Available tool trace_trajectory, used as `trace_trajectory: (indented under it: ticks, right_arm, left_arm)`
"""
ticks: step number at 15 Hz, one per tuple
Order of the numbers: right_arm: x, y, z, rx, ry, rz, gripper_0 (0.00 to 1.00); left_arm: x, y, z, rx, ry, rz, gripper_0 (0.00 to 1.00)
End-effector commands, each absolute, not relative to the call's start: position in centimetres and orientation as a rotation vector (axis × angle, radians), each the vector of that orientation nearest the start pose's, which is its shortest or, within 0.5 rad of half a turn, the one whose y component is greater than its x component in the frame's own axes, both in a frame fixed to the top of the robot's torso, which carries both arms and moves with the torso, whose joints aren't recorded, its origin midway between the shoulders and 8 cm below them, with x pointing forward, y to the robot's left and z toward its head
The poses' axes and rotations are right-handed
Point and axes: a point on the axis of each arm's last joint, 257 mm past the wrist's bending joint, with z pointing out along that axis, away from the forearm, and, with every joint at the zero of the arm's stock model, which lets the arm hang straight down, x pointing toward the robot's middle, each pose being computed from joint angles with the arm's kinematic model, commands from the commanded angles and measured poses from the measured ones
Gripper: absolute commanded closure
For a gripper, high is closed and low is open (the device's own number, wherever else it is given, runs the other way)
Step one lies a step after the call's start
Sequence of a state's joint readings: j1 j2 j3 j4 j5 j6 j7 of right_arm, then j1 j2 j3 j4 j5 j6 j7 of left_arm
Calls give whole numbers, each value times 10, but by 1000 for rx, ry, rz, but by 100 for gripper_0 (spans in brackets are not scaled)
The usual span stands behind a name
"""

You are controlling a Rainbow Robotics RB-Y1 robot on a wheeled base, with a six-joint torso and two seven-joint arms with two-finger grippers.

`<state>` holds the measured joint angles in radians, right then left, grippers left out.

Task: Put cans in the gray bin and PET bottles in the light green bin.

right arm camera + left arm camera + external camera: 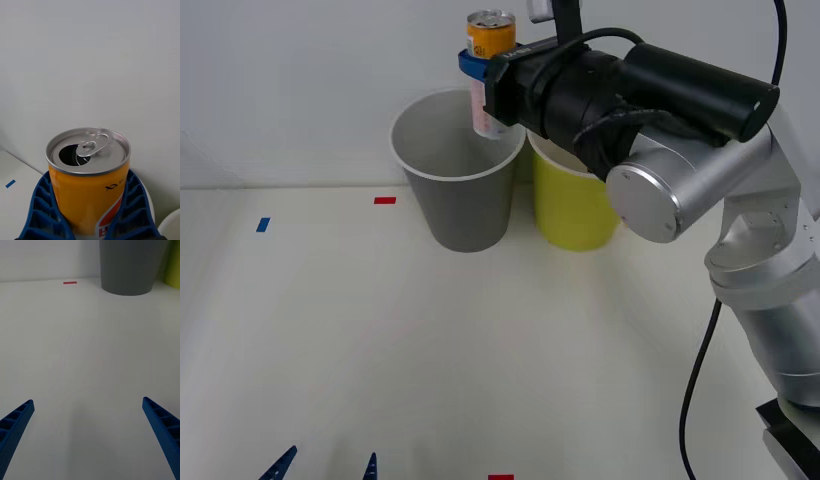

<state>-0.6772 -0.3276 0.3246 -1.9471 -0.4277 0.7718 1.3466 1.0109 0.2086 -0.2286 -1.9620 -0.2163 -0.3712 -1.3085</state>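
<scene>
The table (480,350) lay far below the right gripper (480,75). The gray bin (455,185) stood directly beneath it, the light green bin (570,205) beside. The gripper was clamped on the can (490,40), upright. The left gripper (325,468) waited low, fingers apart.

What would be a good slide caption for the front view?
Right gripper holds an orange can upright above the gray bin, beside the light green bin.
</scene>
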Motion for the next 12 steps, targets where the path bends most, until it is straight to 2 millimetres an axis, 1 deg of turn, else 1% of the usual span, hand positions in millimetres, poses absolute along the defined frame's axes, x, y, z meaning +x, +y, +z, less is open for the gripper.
trace_trajectory:
  ticks: [1,2,6,7,8,10,12]
  right_arm:
    - [558,44,65,-469,1447,569,97]
    - [562,50,64,-463,1442,580,97]
    - [577,59,56,-468,1454,553,97]
    - [580,62,57,-464,1448,554,97]
    - [588,66,56,-458,1443,547,97]
    - [600,68,52,-449,1431,526,98]
    - [606,72,47,-440,1434,532,98]
  left_arm:
    - [227,232,-329,63,1816,-43,0]
    - [227,232,-329,63,1816,-43,0]
    - [227,232,-329,63,1816,-43,0]
    - [227,232,-329,63,1816,-43,0]
    - [227,232,-329,63,1816,-43,0]
    - [227,232,-329,63,1816,-43,0]
    - [227,232,-329,63,1816,-43,0]
